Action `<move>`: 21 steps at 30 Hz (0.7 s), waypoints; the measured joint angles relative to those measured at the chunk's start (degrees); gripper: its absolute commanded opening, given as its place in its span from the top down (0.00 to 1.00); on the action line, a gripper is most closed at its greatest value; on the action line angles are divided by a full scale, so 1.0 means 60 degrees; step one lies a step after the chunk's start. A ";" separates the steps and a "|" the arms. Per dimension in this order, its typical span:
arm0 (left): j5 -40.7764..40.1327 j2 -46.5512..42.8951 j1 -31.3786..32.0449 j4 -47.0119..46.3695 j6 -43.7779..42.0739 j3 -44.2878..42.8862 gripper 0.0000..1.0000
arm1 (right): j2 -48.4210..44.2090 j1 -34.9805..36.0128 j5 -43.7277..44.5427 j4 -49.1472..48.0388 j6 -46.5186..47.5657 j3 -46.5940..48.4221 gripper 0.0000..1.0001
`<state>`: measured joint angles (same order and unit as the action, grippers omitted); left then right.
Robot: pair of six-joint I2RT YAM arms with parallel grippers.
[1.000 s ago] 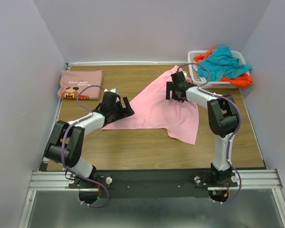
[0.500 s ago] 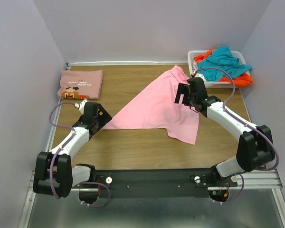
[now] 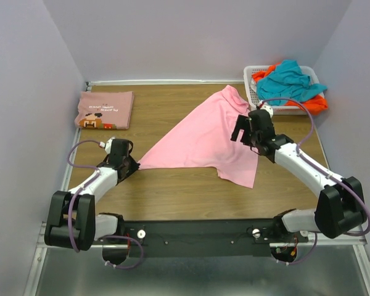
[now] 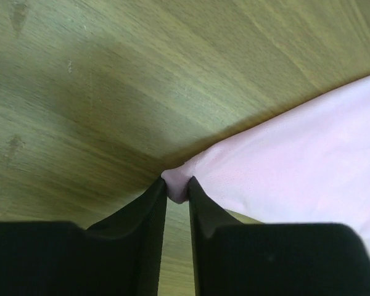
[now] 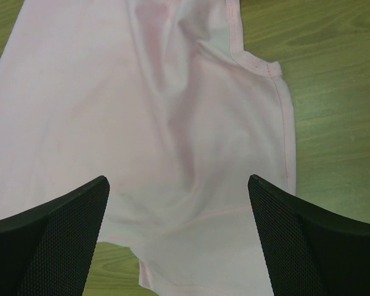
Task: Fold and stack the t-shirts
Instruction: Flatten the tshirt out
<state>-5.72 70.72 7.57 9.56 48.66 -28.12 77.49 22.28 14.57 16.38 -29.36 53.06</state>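
Note:
A plain light-pink t-shirt (image 3: 203,139) lies spread and crumpled across the middle of the wooden table. My left gripper (image 3: 128,165) is at its pointed left corner, jaws shut on a small pinch of the pink cloth (image 4: 177,185). My right gripper (image 3: 245,132) hovers over the shirt's right side, open wide with nothing between its fingers (image 5: 61,228); below it the pink fabric (image 5: 172,111) shows a hemmed edge. A dusty-pink t-shirt (image 3: 105,109) with an orange-brown print lies folded at the back left.
A white basket (image 3: 253,75) at the back right corner holds a teal t-shirt (image 3: 290,80) and an orange one (image 3: 317,103). Grey walls close in the table on three sides. Bare wood (image 3: 172,191) runs along the near edge.
My left arm has pulled back to the left and its gripper has shut on the pink shirt's left corner. My right gripper, still open, has shifted right and nearer, off the collar end.

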 measured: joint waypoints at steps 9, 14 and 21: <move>0.0248 -0.0095 0.0000 -0.0040 -0.0168 0.0127 1.00 | -0.0619 0.0000 -0.0033 0.0087 -0.0299 -0.0743 0.00; 0.0353 -0.0623 0.0000 -0.0146 -0.0401 0.0255 1.00 | -0.1253 0.0000 -0.0608 0.0619 -0.0583 -0.1592 0.00; 0.0557 -0.1151 0.0000 -0.0444 -0.0572 0.0430 1.00 | -0.1734 0.0044 -0.1093 0.2302 -0.1042 -0.2900 0.01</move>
<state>-2.37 63.81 7.57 6.90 45.23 -25.54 67.09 22.55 8.01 30.20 -35.62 35.66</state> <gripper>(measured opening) 0.012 0.997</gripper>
